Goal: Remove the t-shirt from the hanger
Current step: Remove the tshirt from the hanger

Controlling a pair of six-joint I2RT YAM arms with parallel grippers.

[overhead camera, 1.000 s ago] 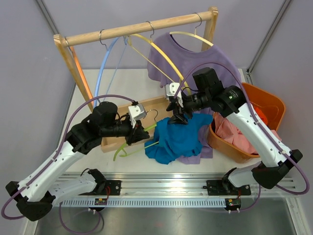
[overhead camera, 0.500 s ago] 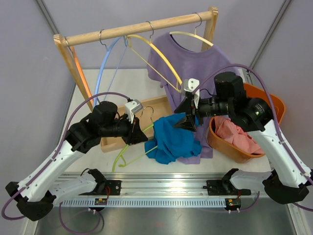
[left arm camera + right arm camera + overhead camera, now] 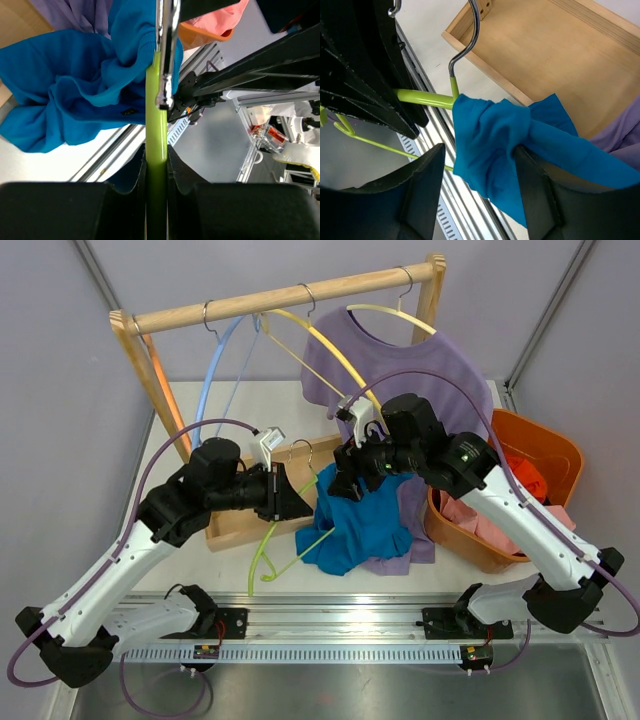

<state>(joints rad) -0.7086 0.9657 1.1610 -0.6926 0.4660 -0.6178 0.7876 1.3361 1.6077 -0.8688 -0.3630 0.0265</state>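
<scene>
The fingers point(image 3: 125, 200) of the left gripper point(image 3: 156, 167) are pressed together on the bar of the green hanger point(image 3: 156, 125), just below its metal hook point(image 3: 167, 50). Those of the right gripper point(image 3: 479, 150) stand apart around a bunched fold of the blue t-shirt point(image 3: 490, 145), which drapes off the hanger over the middle of the table point(image 3: 270, 410), toward its near edge, between the wooden tray point(image 3: 235, 530) and the orange basket point(image 3: 545, 455). To do this step well, the right fingers should probably close deep on that fold, clear of the green bar, then draw the cloth away along the bar while the left grip holds firm, so the neck does not snag on the hook. The left arm reaches in from the near left corner with its forearm roughly level. The right arm arches high over the basket, wrist angled down and leftward.
</scene>
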